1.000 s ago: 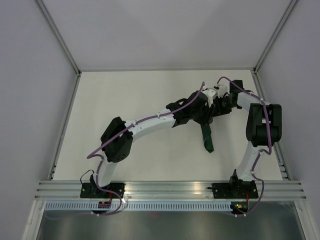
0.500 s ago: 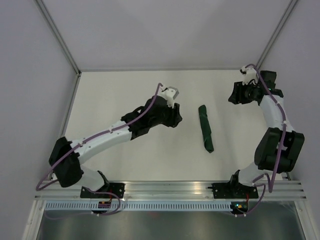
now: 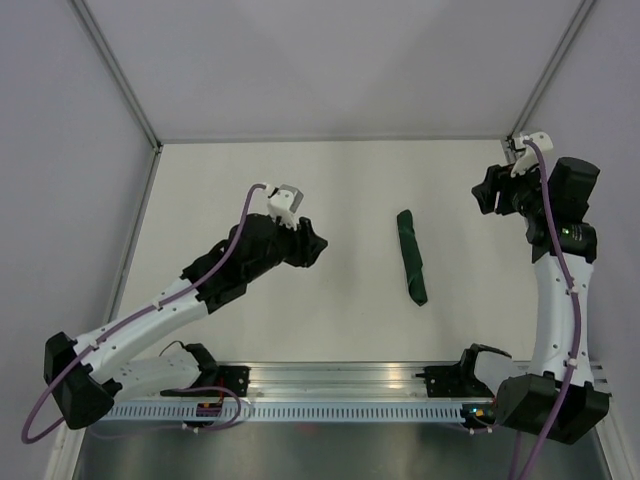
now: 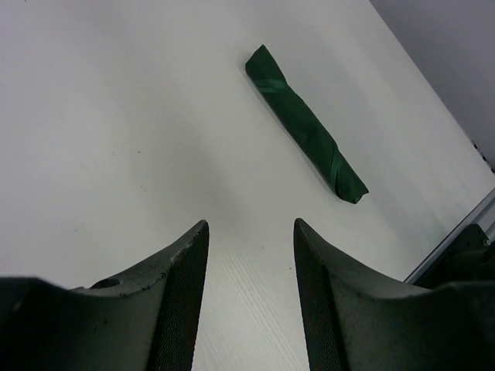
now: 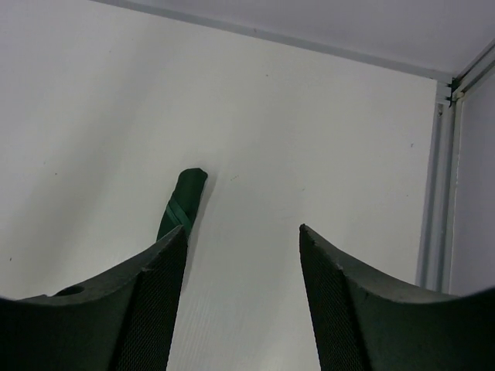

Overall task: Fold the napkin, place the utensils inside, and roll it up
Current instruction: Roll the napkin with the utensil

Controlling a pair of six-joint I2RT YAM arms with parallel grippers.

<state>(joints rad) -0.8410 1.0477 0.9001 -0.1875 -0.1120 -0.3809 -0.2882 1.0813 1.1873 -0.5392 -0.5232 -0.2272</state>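
1. Napkin check from the overhead camera: the dark green cloth napkin [image 3: 411, 257] is rolled into a slim, tight bundle. It lies flat on the plain white table [image 3: 230, 180], right of centre, running roughly far-to-near with a slight slant. The left gripper [image 3: 316, 247] sits well off to its left. The right gripper [image 3: 483, 190] is off to its right and further back, near the far right corner. Neither touches the roll. Can't read the jaws from up here, both are just black blobs.
2. Left wrist camera: the two dark textured fingers [image 4: 182, 294] of the left gripper [image 4: 250, 226] stand apart with only bare table between them, so it's released and gripping nothing. The napkin [image 4: 305, 127] lies well ahead of the tips, up and to the right, on a diagonal, with wrap lines spiralling around it.
3. Right wrist camera: same deal for the right gripper [image 5: 242, 229], its fingers [image 5: 155, 309] spread wide over bare table. One end of the napkin [image 5: 183, 193] pokes out above the finger on the picture's left side, and the rest is hidden behind it. A grey metal frame rail [image 5: 438, 185] runs along the table edge.
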